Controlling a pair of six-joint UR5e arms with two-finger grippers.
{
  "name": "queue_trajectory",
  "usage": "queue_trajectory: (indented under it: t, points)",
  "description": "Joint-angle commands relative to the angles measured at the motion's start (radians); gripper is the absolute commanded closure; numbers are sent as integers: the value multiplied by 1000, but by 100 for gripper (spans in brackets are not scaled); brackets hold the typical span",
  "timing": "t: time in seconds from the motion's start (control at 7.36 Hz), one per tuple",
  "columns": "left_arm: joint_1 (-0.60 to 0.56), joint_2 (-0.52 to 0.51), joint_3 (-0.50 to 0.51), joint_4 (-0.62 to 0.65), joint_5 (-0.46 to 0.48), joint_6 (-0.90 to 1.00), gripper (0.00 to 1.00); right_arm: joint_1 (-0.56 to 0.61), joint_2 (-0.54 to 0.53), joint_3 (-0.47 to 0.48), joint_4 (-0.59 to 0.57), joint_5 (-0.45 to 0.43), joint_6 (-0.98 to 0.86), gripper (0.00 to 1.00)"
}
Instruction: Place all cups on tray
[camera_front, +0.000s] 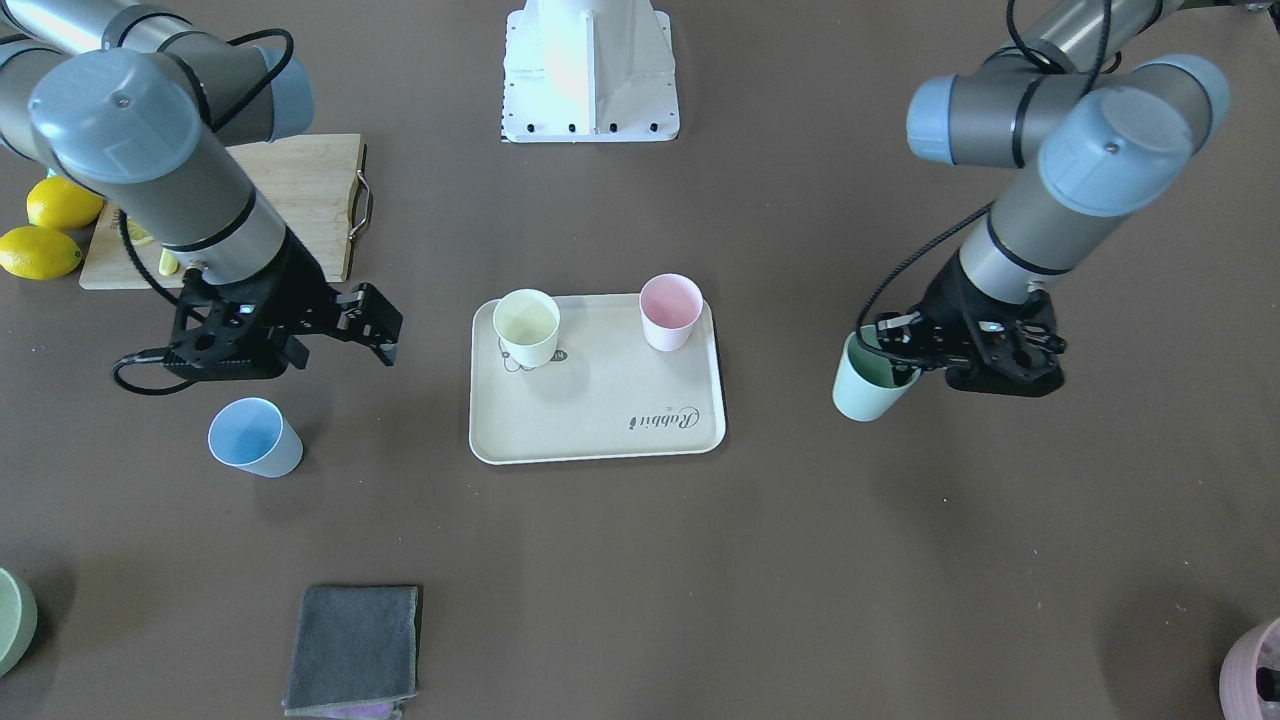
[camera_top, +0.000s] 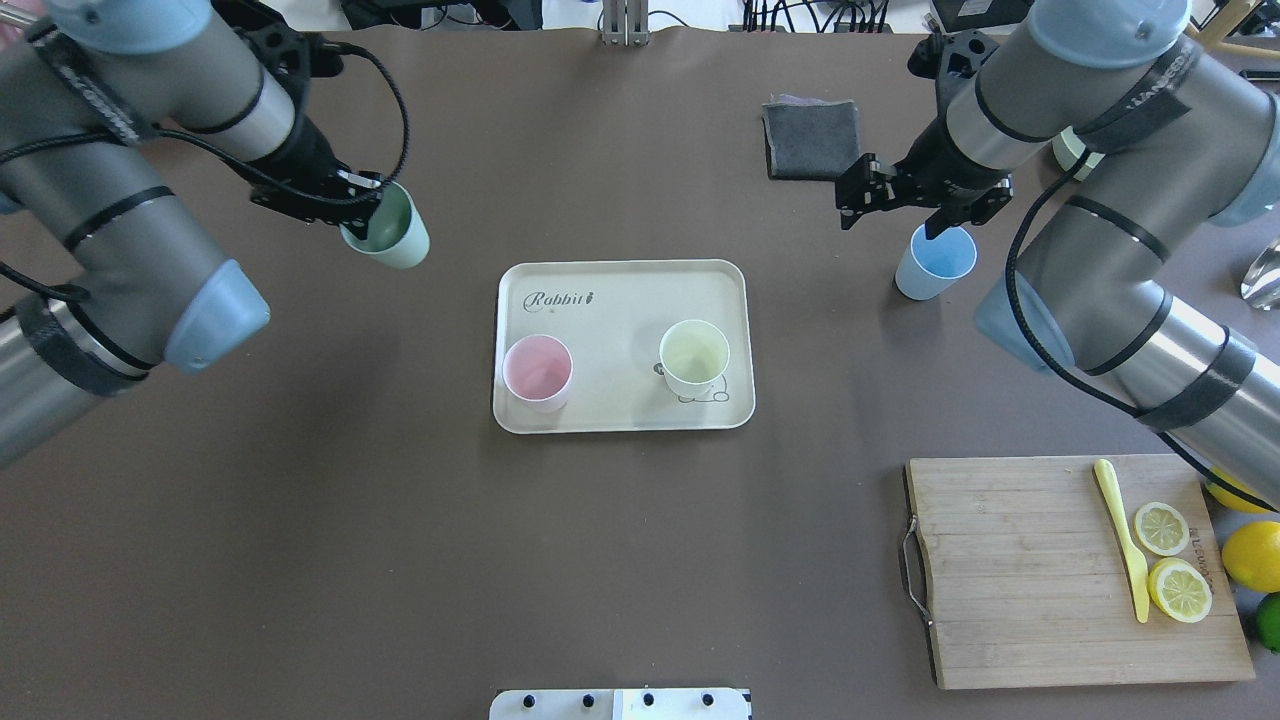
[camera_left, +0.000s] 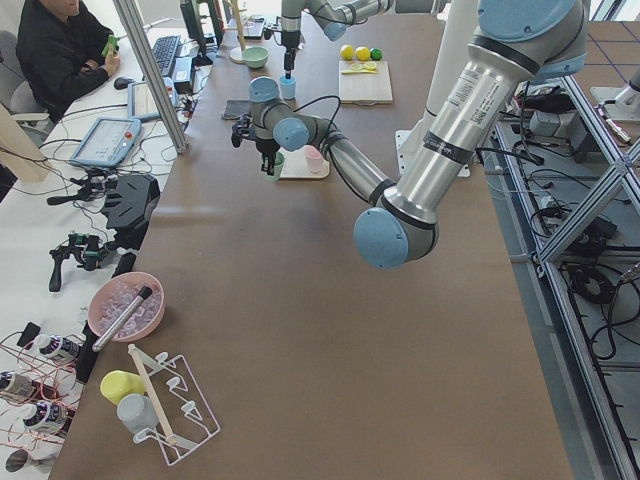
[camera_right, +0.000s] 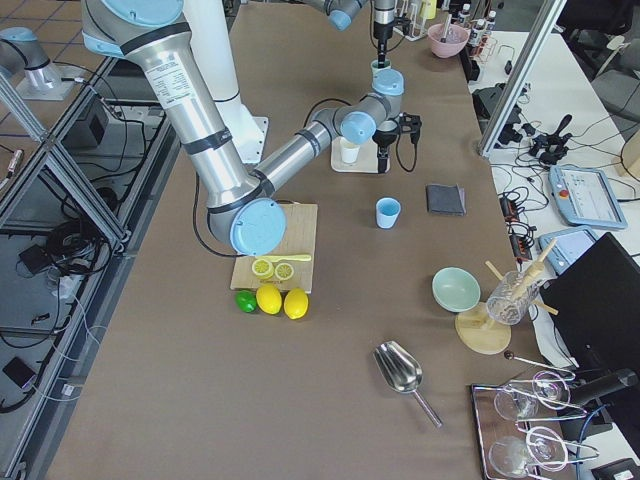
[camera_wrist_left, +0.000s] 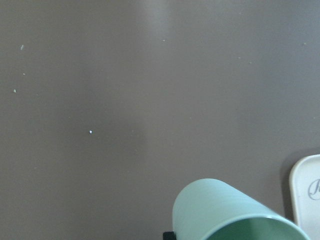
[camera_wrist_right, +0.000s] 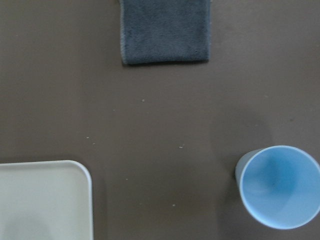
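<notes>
Left gripper (camera_front: 885, 350) clamps upright mint cup (camera_front: 865, 395), off tray (camera_front: 560, 420). Right gripper (camera_front: 372, 322) wide, empty, tray's other side with blue cup (camera_front: 255, 437). Yellow cup (camera_front: 527, 327), pink cup (camera_front: 669, 311) on tray.

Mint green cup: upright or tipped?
Upright: mint green cup hangs about level, mouth up, rim pinched in the left gripper, beside the tray.

Brown table (camera_top: 640, 560) carries tray (camera_top: 620, 300), 1 blue cup (camera_top: 935, 262), cutting board (camera_top: 1020, 570), grey cloth (camera_top: 812, 140).
</notes>
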Motion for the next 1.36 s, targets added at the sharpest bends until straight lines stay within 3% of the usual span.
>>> queue_trajectory:
  t: [0.0, 0.27, 0.54, 1.09, 1.22]
  points:
    - [130, -120, 83, 0, 108, -147, 100, 80, -7, -52, -57, 12, -135, 0]
    - [184, -154, 140, -20, 192, -177, 100, 99, 0, -170, -30, 6, -222, 0]
    - [208, -155, 152, -26, 195, -177, 100, 99, -10, -233, 61, 8, -224, 0]
    - [212, -189, 230, -84, 197, -178, 100, 100, -34, -232, 66, 11, -222, 0]
    - [199, -191, 234, -98, 197, -166, 19, 99, -40, -233, 66, 11, -221, 0]
